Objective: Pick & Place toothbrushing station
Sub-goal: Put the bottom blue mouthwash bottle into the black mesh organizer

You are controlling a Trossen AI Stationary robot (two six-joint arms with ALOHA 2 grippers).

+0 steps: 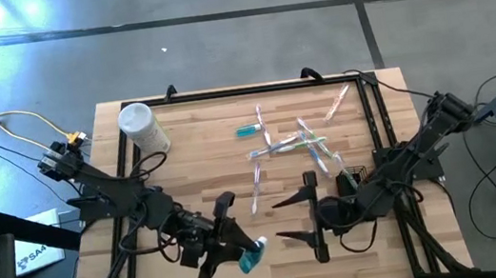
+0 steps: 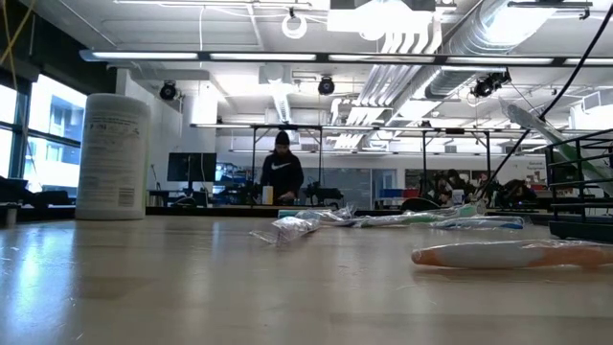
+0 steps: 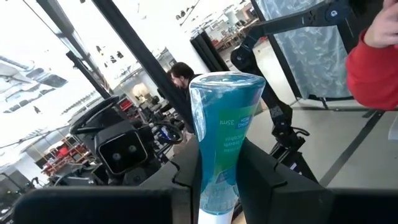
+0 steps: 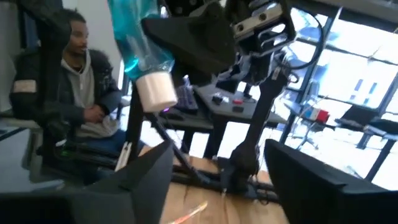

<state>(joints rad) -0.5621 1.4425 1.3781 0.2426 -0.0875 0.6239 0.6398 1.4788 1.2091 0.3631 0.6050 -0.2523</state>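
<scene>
- High view: a teal toothpaste tube point(image 1: 253, 255) is held in the left gripper's point(image 1: 233, 246) jaws at 6 o'clock; the right gripper point(image 1: 314, 215) stands wide open; toothbrushes point(image 1: 289, 143) lie at 1 o'clock beside the mesh holder point(image 1: 353, 179), contents unclear.
- Left wrist view: the tube is clamped near its cap; a level carry is advised.

teal toothpaste tube point(image 1: 252, 256) white-capped, pale wood table point(image 1: 202, 155)

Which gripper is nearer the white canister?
Left. The left gripper, shut on a toothpaste tube, sits below the white canister; the open right gripper is farther across the table.
</scene>
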